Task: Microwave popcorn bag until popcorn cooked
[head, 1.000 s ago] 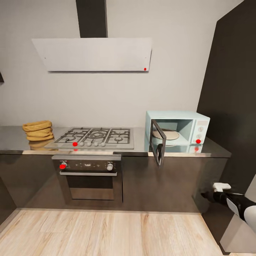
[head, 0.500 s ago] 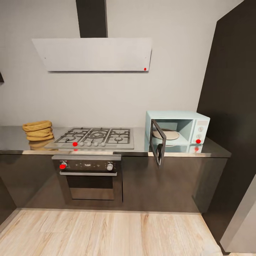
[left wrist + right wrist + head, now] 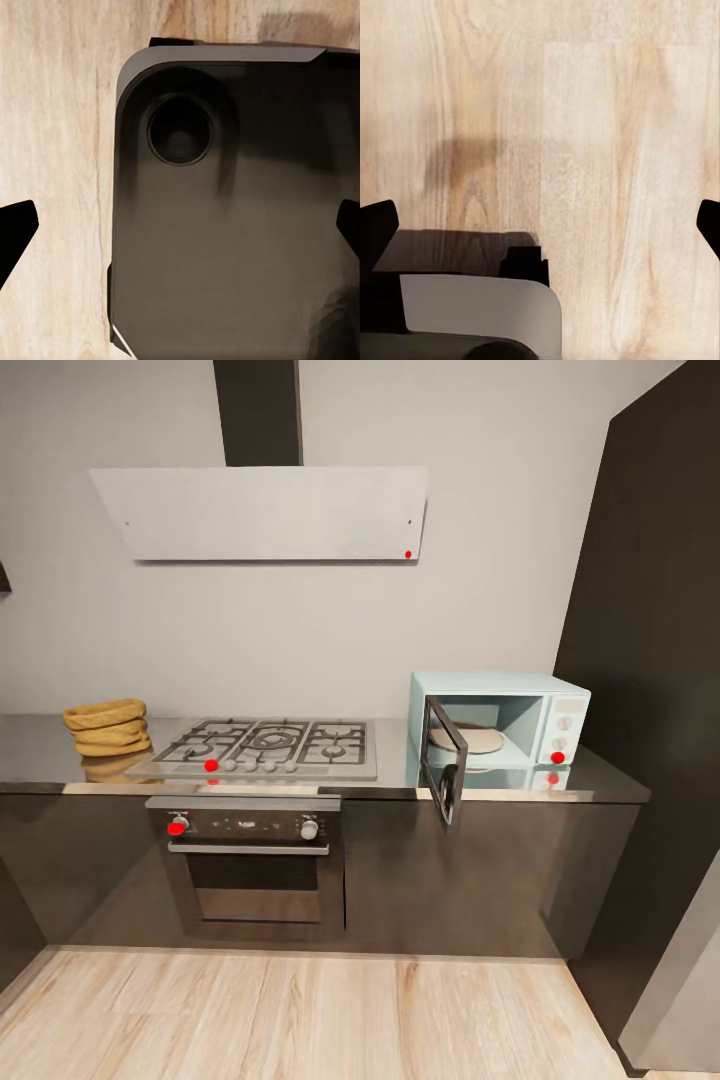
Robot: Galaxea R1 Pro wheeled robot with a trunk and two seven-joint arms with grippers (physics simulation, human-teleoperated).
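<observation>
Right arm withdrawn from head view since earlier; popcorn bag (image 3: pixel 107 728) was recorded far left of microwave (image 3: pixel 498 732), nearer the left gripper (image 3: pixel 180 225), both grippers spread wide and empty.

The microwave (image 3: pixel 498 732) knob markings are too small to read (the oven (image 3: pixel 247 857) panel's too).

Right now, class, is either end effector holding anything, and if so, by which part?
Nothing is held. Both end effectors hang open over the wooden floor, fingertips wide apart with nothing between them. The popcorn bag sits untouched on the countertop.
</observation>
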